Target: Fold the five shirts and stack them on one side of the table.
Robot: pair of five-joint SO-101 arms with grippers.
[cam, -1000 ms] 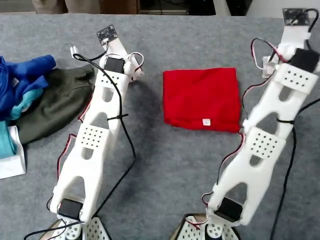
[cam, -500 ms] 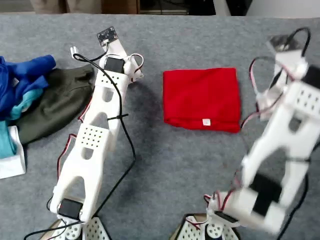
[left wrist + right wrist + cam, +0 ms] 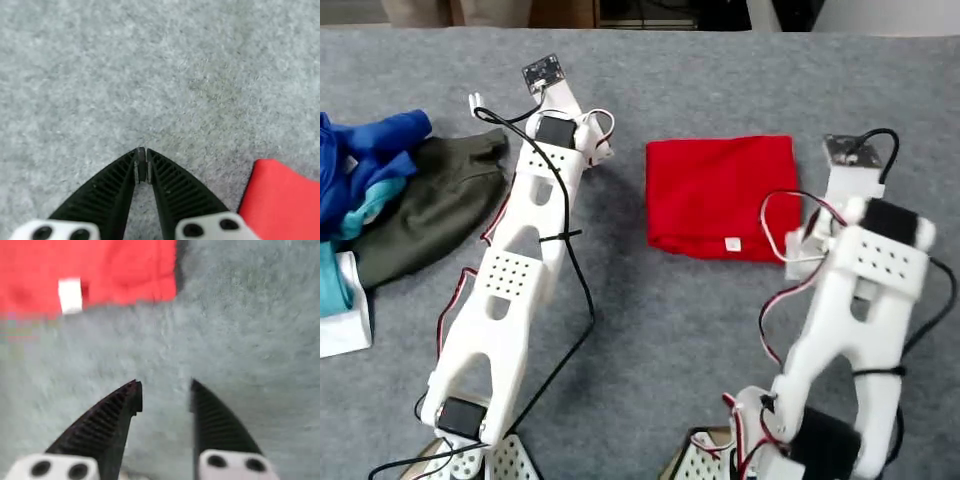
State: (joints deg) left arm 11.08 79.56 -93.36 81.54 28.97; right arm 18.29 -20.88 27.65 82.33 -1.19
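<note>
Moving right tool (image 3: 166,388), jaws parted, beside red shirt (image 3: 723,195) corner.

Looks like a robot lab bench — grey felt table (image 3: 660,320), white arms (image 3: 510,280) w/ loose wiring (image 3: 588,297).

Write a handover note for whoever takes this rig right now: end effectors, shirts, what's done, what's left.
Left end effector: shut, empty, over the bare grey table cover beside the red shirt.
Right end effector: open, empty, above the cover just off the red shirt's labelled corner.
Done: the red shirt is folded and lies mid-table between the arms.
Left: the blue shirt, dark green shirt, teal shirt and white shirt lie crumpled in a heap on the left arm's side. Fold each, then stack all five on one side.
</note>
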